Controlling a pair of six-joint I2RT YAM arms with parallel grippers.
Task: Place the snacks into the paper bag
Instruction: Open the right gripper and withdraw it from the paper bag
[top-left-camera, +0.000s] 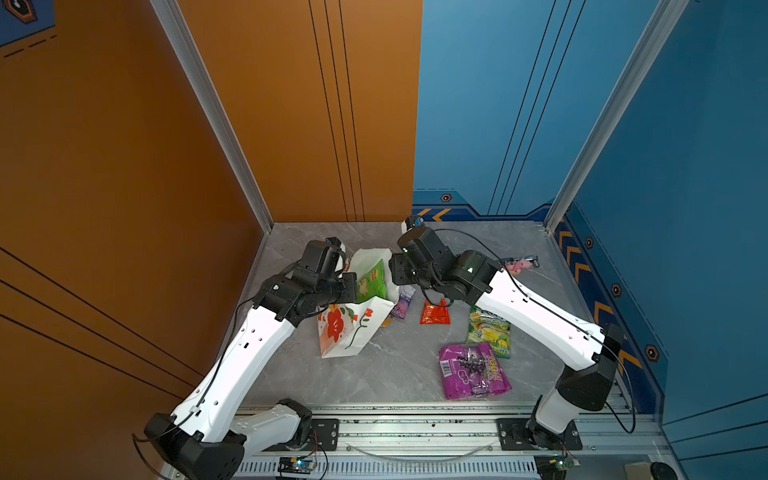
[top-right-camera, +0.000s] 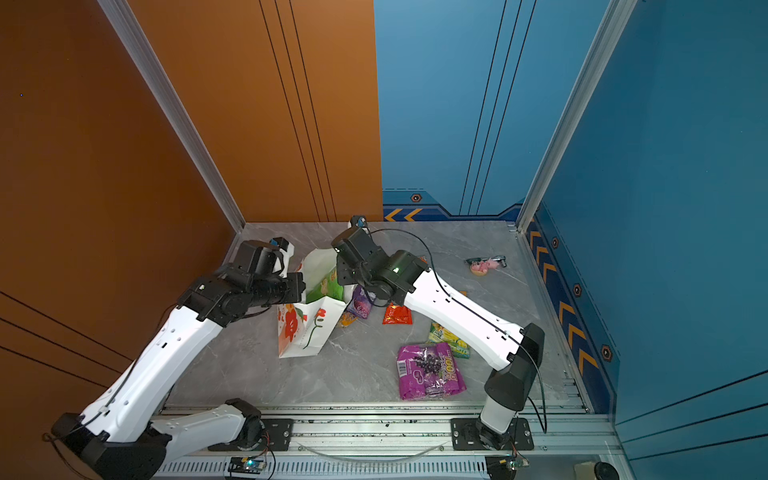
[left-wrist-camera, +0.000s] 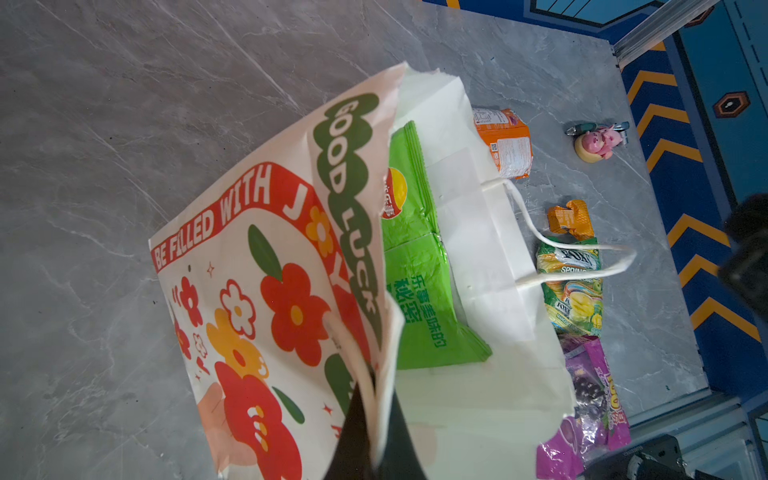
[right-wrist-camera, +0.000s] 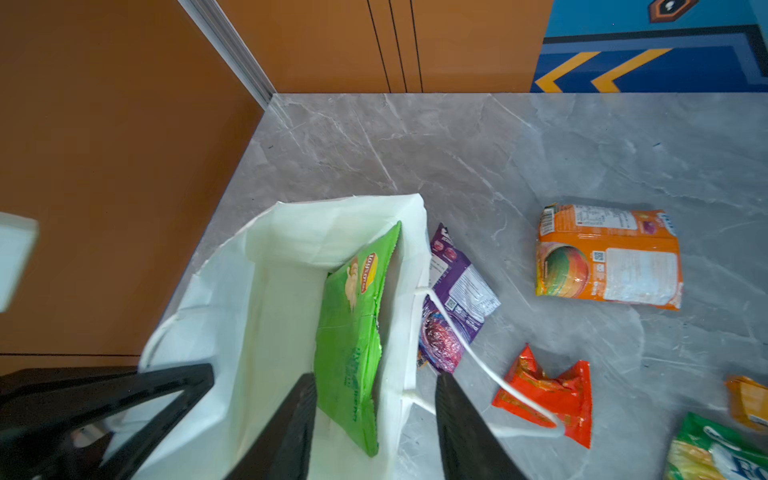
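Note:
The paper bag (top-left-camera: 353, 328) stands open left of the middle, white with red flowers. My left gripper (left-wrist-camera: 380, 399) is shut on its near wall, with a cord handle caught in the pinch. The large green packet (right-wrist-camera: 353, 332) stands inside the bag against the far wall. My right gripper (right-wrist-camera: 376, 386) is open above it, one finger inside the bag, the other outside. On the table lie a purple packet (top-left-camera: 404, 302), a small red one (top-left-camera: 434, 312), a green-yellow one (top-left-camera: 488, 332), a magenta one (top-left-camera: 473, 370), an orange one (right-wrist-camera: 606, 257) and a tiny orange-yellow one (left-wrist-camera: 569, 218).
A small pink toy figurine (top-left-camera: 517, 266) lies at the back right. The bag's free cord handle (right-wrist-camera: 490, 374) trails over the red packet. An orange wall closes the left and the back's left half, a blue wall the rest of the back and the right. The arms' mounting rail (top-left-camera: 415, 428) runs along the front.

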